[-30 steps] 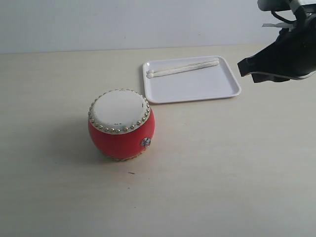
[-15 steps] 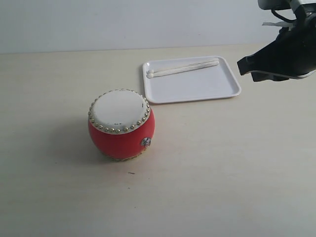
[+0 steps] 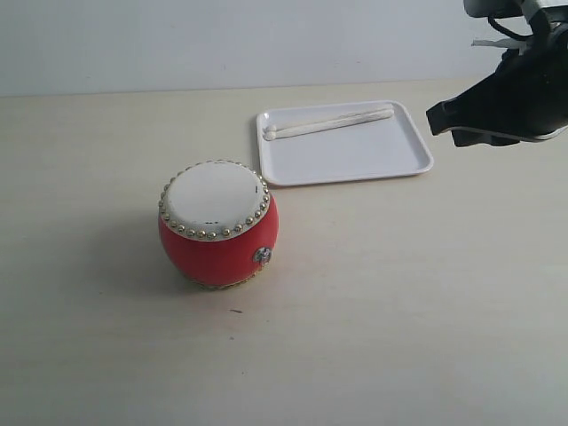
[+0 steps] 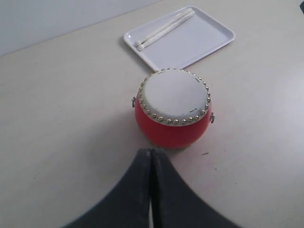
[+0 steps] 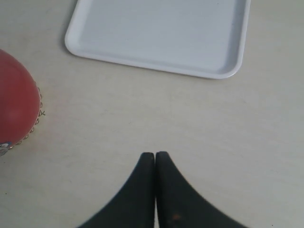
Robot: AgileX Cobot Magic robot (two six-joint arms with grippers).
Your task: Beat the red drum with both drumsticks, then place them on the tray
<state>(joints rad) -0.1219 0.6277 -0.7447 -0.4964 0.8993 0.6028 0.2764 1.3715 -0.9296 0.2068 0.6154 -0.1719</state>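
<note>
The red drum (image 3: 218,226) with its cream skin and brass studs stands upright on the table, also seen in the left wrist view (image 4: 173,108) and at the frame edge in the right wrist view (image 5: 16,102). The white tray (image 3: 355,158) lies behind it to the right. Both drumsticks (image 3: 328,122) (image 4: 161,29) rest side by side along the tray's far rim, bead tips toward the drum. My right gripper (image 3: 432,118) hangs above the table right of the tray, shut and empty (image 5: 155,154). My left gripper (image 4: 152,151) is shut with nothing in it, a little short of the drum; the exterior view does not show it.
The pale tabletop (image 3: 399,293) stretches around drum and tray. A light wall (image 3: 222,40) runs along the table's back edge. The right arm's dark body (image 3: 519,89) fills the upper right corner of the exterior view.
</note>
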